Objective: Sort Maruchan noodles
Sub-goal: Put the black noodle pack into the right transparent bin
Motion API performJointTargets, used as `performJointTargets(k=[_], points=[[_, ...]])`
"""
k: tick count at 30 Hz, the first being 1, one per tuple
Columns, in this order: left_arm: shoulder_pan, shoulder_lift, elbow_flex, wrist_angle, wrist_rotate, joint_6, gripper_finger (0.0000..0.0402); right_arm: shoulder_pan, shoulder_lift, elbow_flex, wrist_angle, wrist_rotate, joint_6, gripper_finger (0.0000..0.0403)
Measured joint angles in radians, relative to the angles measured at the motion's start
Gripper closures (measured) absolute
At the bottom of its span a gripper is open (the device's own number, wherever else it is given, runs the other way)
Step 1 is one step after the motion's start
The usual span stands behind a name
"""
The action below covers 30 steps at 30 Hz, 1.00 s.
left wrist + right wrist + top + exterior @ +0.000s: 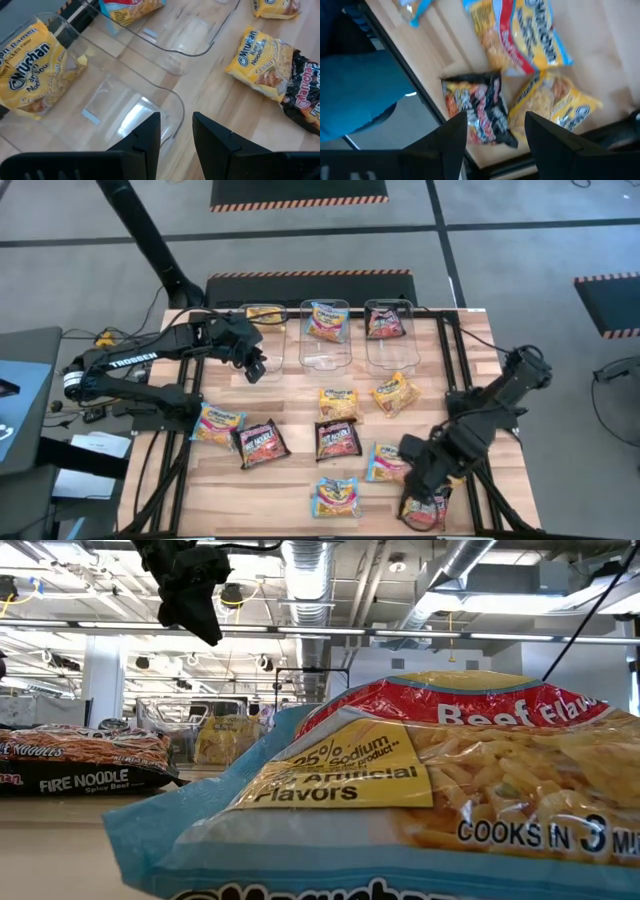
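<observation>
The right tool (pixel 428 480) hangs over the near right corner of the wooden bench (pixel 290 490), its two dark fingers spread wide and holding nothing. Directly below it lies a black-red packet (pixel 479 111), crinkly and glossy, with a yellow packet (pixel 560 105) touching its side and a light blue packet (pixel 527 32) just beyond.

The left tool (pixel 254 366) hovers above the left clear bin (pixel 100 95), fingers partly apart and empty. That bin, of thin transparent plastic with rounded corners, holds one yellow packet (pixel 32 65). The middle bin (pixel 325 335) beside it holds a light blue packet, and the right bin (pixel 388 332) a black-red one.

More flat square packets lie scattered on the plank surface between the bins and the right tool, in all three colours
</observation>
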<state>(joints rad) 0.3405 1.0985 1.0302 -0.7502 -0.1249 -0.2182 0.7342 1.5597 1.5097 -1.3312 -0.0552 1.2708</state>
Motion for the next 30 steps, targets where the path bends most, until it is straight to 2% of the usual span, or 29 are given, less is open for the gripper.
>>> performJointTargets(k=[5,10,15,22,30], points=[[0.000,0.000,0.000,0.000,0.000,0.013,0.0301,0.078,0.000,0.000,0.004,0.000,0.112,0.0179],[0.000,0.000,0.000,0.000,0.000,-0.055,0.0301,0.136,0.037,-0.002,0.000,0.000,0.220,0.0179],[0.000,0.000,0.000,0.000,0.000,-0.046,0.0301,0.168,0.109,-0.002,0.008,-0.009,0.199,0.0179],[0.000,0.000,0.000,0.000,0.000,-0.047,0.0301,0.167,0.222,-0.002,0.066,-0.132,0.119,0.0179],[0.000,0.000,0.000,0.000,0.000,-0.044,0.0301,0.168,0.328,-0.002,0.137,-0.180,0.105,0.0179]])
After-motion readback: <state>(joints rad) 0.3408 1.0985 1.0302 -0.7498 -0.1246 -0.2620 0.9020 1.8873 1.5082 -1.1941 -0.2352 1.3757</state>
